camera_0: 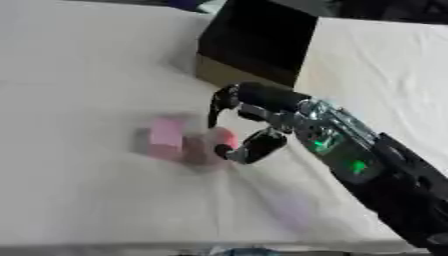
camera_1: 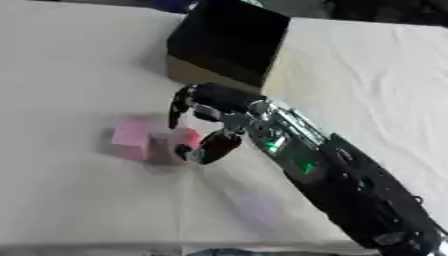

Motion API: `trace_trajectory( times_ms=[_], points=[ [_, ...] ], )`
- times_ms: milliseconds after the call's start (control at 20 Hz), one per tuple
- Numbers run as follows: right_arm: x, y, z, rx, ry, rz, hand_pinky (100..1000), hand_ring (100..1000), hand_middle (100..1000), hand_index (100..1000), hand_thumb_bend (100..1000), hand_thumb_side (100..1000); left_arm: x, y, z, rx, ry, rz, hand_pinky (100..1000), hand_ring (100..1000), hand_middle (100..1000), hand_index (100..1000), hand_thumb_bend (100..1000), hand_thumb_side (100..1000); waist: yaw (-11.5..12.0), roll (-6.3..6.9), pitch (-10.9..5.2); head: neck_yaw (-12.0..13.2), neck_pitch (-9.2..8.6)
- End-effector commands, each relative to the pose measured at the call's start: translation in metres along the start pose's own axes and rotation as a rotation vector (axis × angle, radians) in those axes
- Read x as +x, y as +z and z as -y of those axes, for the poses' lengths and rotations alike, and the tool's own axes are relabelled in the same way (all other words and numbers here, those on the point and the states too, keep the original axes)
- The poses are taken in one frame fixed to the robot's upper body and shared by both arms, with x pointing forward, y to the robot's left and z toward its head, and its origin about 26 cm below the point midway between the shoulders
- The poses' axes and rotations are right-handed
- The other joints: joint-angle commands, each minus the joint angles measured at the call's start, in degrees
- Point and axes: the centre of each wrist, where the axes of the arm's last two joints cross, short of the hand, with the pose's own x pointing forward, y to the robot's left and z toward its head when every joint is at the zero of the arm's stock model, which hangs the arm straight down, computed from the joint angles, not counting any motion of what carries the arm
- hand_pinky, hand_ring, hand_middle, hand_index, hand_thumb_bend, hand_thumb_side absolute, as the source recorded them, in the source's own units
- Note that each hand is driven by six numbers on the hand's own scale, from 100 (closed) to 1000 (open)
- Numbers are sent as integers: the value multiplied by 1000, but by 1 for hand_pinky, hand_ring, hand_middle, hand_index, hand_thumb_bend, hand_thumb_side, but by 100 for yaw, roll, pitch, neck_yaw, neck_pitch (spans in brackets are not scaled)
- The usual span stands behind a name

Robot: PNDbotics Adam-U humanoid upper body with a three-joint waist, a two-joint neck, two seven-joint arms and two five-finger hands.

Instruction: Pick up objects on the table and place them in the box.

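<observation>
My right hand [camera_0: 267,102] reaches in from the lower right to the middle of the white table [camera_0: 79,70]. Its fingers arch down from above and its thumb [camera_0: 254,146] comes up from below, curled round a small red object [camera_0: 225,136] that sits between them. A pink block [camera_0: 166,136] lies on the cloth just left of the red object, close to it or touching; I cannot tell which. The black box [camera_0: 258,40] with a tan lower side stands at the back, beyond the hand. My left hand is in no view.
The white cloth stretches bare to the left and front of the pink block. The table's front edge runs along the bottom, with a small bluish thing [camera_0: 236,251] just past it. Dark shapes lie beyond the far edge.
</observation>
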Motion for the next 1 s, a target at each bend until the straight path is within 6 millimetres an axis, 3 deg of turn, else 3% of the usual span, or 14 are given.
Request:
trace_trajectory(
  times_ms=[50, 250, 350, 500, 800, 1000],
  points=[
    [-5, -1, 0, 7, 29, -15, 748, 779, 681, 685, 213, 104, 6, -6, -3, 5, 6, 36, 728, 704, 701, 884, 435, 1000, 9, 39, -66, -27, 31],
    [-9, -3, -4, 20, 52, -26, 784, 817, 761, 737, 254, 103, 5, -6, -4, 8, 6, 35, 727, 703, 700, 884, 436, 1000, 8, 43, -55, -34, 31],
    [-12, -4, -6, 32, 62, -30, 806, 833, 798, 776, 279, 156, 6, -6, -3, 7, 7, 37, 727, 703, 700, 884, 434, 1000, 7, 45, -50, -30, 31],
    [-13, -4, -8, 51, 71, -23, 810, 825, 786, 785, 290, 201, 5, -6, -4, 8, 8, 37, 727, 702, 699, 884, 433, 1000, 7, 47, -45, -32, 31],
    [-15, -5, -9, 67, 75, -17, 808, 818, 775, 778, 292, 202, 5, -6, -3, 7, 9, 37, 727, 702, 699, 884, 432, 1000, 10, 50, -40, -31, 31],
    [-19, -5, -10, 56, 76, -47, 782, 757, 628, 662, 237, 220, 5, -6, -4, 11, 11, 40, 724, 700, 697, 882, 429, 1000, 19, 51, -36, -29, 31]
  ],
)
